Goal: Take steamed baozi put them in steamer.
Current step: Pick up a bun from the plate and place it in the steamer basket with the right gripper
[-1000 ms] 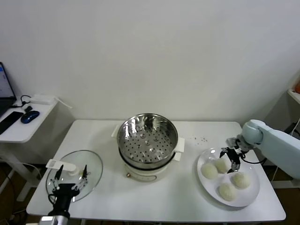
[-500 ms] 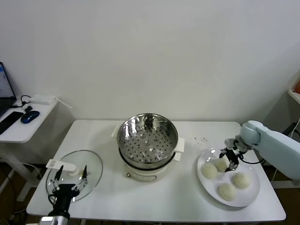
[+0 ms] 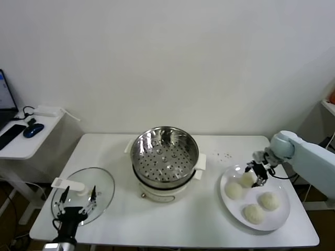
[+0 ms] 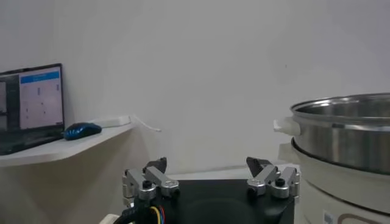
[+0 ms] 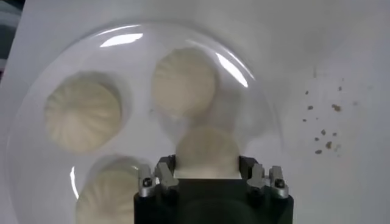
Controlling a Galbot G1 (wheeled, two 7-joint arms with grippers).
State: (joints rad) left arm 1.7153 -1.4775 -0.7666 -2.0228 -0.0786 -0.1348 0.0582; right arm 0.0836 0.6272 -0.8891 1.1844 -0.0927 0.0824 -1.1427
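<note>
the right arm reached in from the 3 o'clock edge of the white table, its pale forearm sloping down and inward to a bent wrist. the right gripper pointed down over the 12 o'clock part of the white plate, which sat at the 3 o'clock side of the table. in the right wrist view its fingers had drawn in on both sides of one baozi, pinching that bun between them; the bun looked slightly raised, though i could not tell whether it had cleared the plate. in the head view this held baozi was the one farthest back on the plate.

three other steamed baozi lay on the plate: one at 9 o'clock, one at 6 o'clock, one toward the middle-right.

the steamer stood at the table's centre, its shiny perforated basket holding no buns, on its cream cooker base.

the left gripper stood low at the 7 o'clock corner, fingers spread wide apart and holding nothing, over the glass lid lying flat there. the left wrist view showed its two fingertips well apart, with the steamer wall beside it.
</note>
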